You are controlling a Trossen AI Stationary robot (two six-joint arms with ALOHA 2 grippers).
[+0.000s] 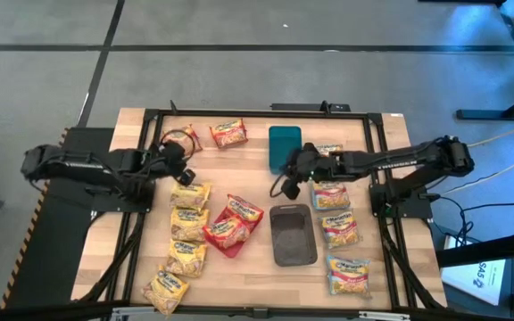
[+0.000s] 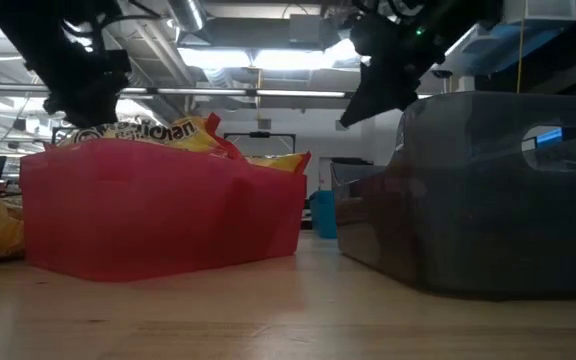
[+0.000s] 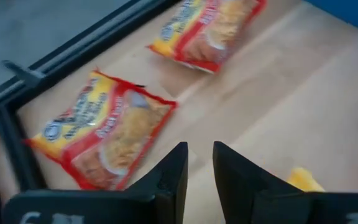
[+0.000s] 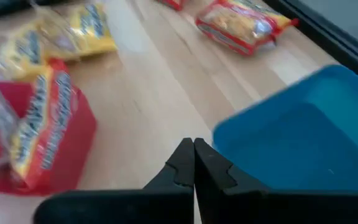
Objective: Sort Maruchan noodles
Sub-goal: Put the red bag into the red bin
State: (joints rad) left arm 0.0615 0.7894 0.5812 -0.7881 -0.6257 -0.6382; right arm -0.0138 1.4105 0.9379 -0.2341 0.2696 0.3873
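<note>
Maruchan noodle packets lie flat on the wooden table. Two red ones (image 1: 181,138) (image 1: 227,134) lie at the far left, and more fill the red tray (image 1: 230,239). Several yellow ones (image 1: 188,223) form a column on the left, and blue-and-pink ones (image 1: 339,230) form a column on the right. My left gripper (image 1: 186,174) (image 3: 199,152) hovers just near of the far-left red packet (image 3: 107,130), fingers slightly open with nothing between them. My right gripper (image 1: 288,189) (image 4: 193,146) is shut and holds nothing. It hangs beside the teal tray (image 4: 297,143), above bare wood.
A grey tray (image 1: 293,234) stands mid-table between the red tray and the blue-and-pink column. The teal tray (image 1: 284,147) stands at the far middle. A black frame (image 1: 150,114) runs around the table's edges. Bare wood shows between the teal tray and the red tray.
</note>
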